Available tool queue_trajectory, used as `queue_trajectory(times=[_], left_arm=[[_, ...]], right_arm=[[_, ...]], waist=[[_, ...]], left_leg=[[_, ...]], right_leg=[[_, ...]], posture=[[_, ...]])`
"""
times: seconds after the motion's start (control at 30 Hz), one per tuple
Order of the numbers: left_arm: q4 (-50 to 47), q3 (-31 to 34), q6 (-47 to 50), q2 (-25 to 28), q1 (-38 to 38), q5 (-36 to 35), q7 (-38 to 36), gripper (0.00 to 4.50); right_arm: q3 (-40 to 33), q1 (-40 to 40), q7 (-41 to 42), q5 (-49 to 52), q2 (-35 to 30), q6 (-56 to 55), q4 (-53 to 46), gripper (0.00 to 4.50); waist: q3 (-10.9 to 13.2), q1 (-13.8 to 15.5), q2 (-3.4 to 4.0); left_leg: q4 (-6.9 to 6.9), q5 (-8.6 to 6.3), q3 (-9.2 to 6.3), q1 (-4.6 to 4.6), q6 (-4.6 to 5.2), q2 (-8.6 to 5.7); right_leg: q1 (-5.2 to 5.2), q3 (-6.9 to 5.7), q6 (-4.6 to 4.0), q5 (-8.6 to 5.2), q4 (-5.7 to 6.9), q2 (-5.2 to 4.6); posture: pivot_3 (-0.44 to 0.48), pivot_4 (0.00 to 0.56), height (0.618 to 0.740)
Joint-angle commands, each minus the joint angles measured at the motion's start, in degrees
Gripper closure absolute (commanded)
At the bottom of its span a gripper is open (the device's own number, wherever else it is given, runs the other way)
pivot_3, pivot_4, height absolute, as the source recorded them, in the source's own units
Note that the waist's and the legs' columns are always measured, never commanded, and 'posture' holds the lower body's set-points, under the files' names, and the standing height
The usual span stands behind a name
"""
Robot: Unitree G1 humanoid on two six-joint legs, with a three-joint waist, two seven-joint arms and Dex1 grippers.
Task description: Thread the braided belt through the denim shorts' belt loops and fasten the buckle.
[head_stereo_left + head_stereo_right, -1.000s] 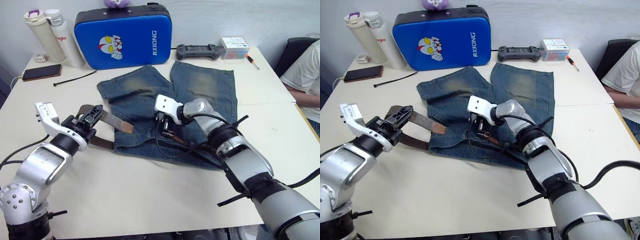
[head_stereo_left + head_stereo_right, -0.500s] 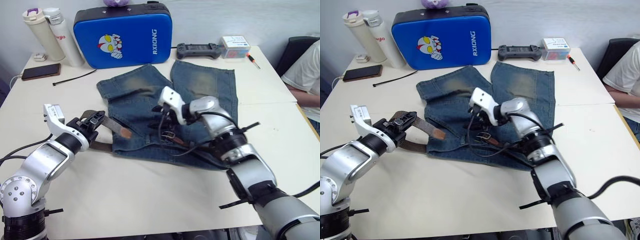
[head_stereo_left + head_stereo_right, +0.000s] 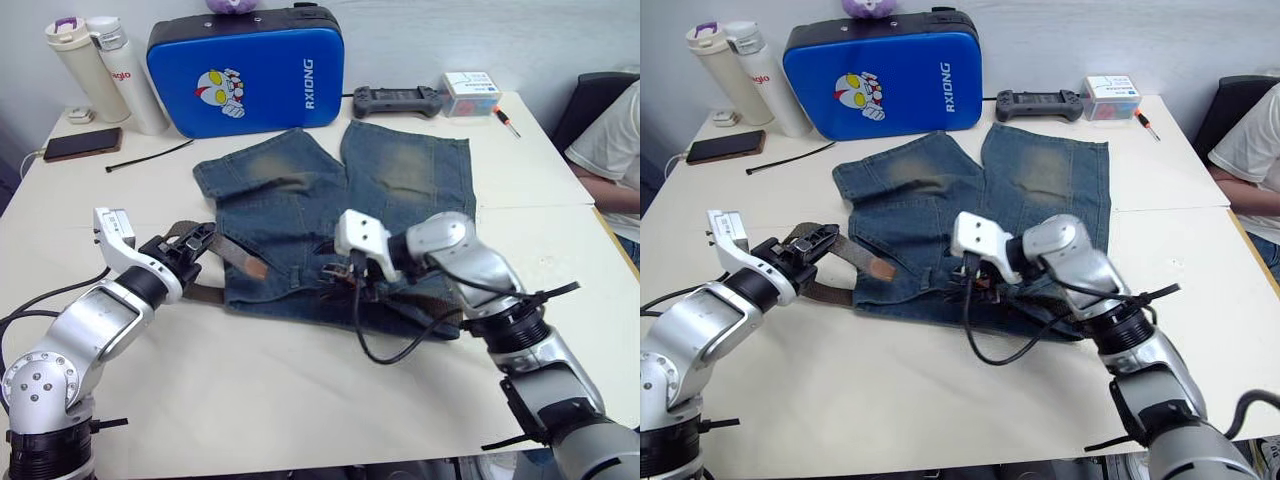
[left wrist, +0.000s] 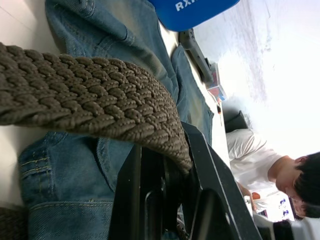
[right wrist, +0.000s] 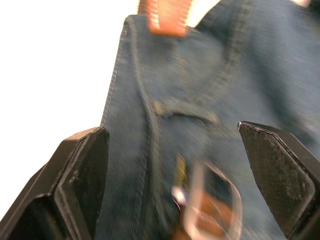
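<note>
We see left gripper [image 3: 190, 250] clamped on the braided belt [image 4: 90, 97]; right gripper [image 5: 175, 165] spread wide above what looks like the buckle [image 5: 210, 202] on denim shorts [image 3: 400, 170].

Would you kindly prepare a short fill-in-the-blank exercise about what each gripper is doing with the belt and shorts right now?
1. The left gripper is shut on the braided ____.
2. The right gripper is ____, its fingers spread to either side of the buckle.
3. The denim shorts lie flat on the ____.
4. The belt's tan tip rests on the ____.

Missing words: belt; open; table; shorts
</note>
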Motion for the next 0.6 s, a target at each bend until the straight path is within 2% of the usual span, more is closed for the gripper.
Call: queue_trajectory(times=[0.03, 0.17, 0.33, 0.37, 0.4, 0.6], left_arm=[[0.4, -0.2, 1.1, 2.1, -1.7, -0.2, -2.0, 4.50], [1.2, -0.6, 1.6, 3.0, -2.8, -0.2, -3.0, 4.50], [1.5, -1.0, 2.4, 3.8, -2.8, -0.2, -3.7, 4.50], [1.6, -1.1, 2.5, 3.9, -2.7, -0.2, -3.8, 4.50], [1.7, -1.1, 2.6, 3.9, -2.7, -0.2, -3.9, 4.50], [2.1, -1.8, 3.1, 4.5, -2.2, 0.1, -4.3, 4.50]], right_arm=[[5.3, 1.7, -3.7, -4.0, 1.8, -3.2, -1.9, 0.35], [6.5, 2.4, -6.1, -5.5, 2.8, -3.5, -1.2, 1.61], [7.1, 3.1, -8.2, -6.5, 3.6, -3.4, -0.9, 3.79], [7.0, 3.1, -8.1, -6.2, 3.6, -3.0, -1.3, 3.97], [6.8, 3.1, -8.0, -6.1, 3.6, -2.7, -1.5, 4.49], [5.1, 1.7, -4.5, -1.5, 2.5, 0.7, -9.5, 4.49]], waist=[[0.0, 0.2, 0.00], [0.0, 0.4, -0.01], [0.0, 0.3, -0.01], [0.0, 0.2, -0.01], [0.0, 0.2, -0.01], [0.0, 0.3, -0.01]], left_leg=[[0.00, 0.00, 0.00, -0.01, 0.00, 0.00], [0.05, 0.01, -0.02, -0.01, 0.01, -0.04], [0.07, 0.01, -0.05, -0.01, 0.01, -0.04], [0.05, 0.01, -0.05, -0.01, 0.01, -0.04], [0.04, 0.01, -0.04, -0.01, 0.01, -0.04], [0.04, 0.01, -0.05, 0.00, 0.00, -0.03]], right_leg=[[0.00, 0.00, 0.00, 0.00, 0.00, 0.00], [0.04, -0.02, 0.00, 0.00, -0.01, -0.04], [0.06, -0.05, 0.00, 0.00, -0.01, -0.03], [0.05, -0.04, 0.00, 0.00, -0.01, -0.03], [0.04, -0.03, 0.00, 0.00, -0.01, -0.02], [0.04, -0.03, 0.00, 0.00, 0.00, -0.02]], posture=[[0.000, 0.150, 0.740], [0.000, 0.150, 0.740], [0.000, 0.150, 0.740], [0.000, 0.150, 0.740], [0.000, 0.150, 0.740], [0.000, 0.150, 0.740]])
